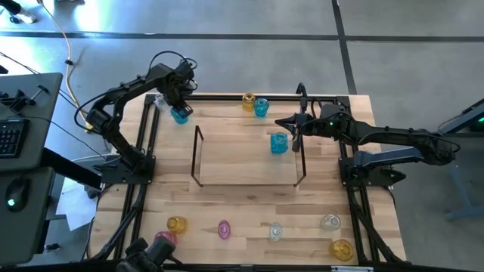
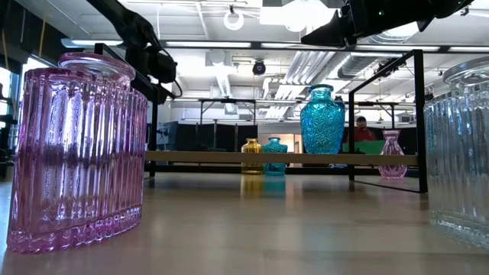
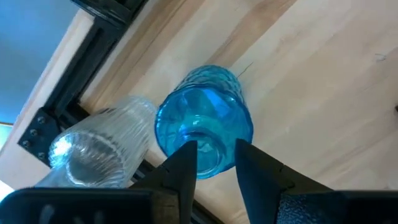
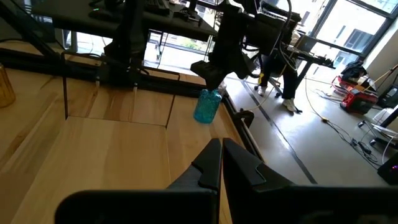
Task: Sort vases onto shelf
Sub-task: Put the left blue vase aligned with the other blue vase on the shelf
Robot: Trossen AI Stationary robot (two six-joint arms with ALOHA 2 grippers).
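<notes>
Open workshop behind, pale wood bench (image 1: 249,208) in front, the shelf (image 1: 249,157) square in the middle of it. Beyond the shelf's far left corner, left claw (image 3: 214,163) poised over a blue vase (image 3: 205,121), fingers parted either side of the rim, possibly brushing the glass, hard to call from here. Just beside that vase, toward the bench edge, a clear ribbed vase (image 3: 99,149). On the shelf, near its right end, a tall blue vase (image 1: 279,143) standing upright. Behind the shelf, along the far bench edge, an amber vase (image 1: 248,100) and a cyan vase (image 1: 262,106) side by side. Right claw (image 4: 222,163) hanging above the shelf's right wire frame, fingers pressed together, nothing between them. In front of the shelf, spread along the near edge: an amber vase (image 1: 177,224), a pink vase (image 1: 224,229), a clear vase (image 1: 275,231), another clear vase (image 1: 330,221), and a yellow vase (image 1: 342,248) at the right corner.
</notes>
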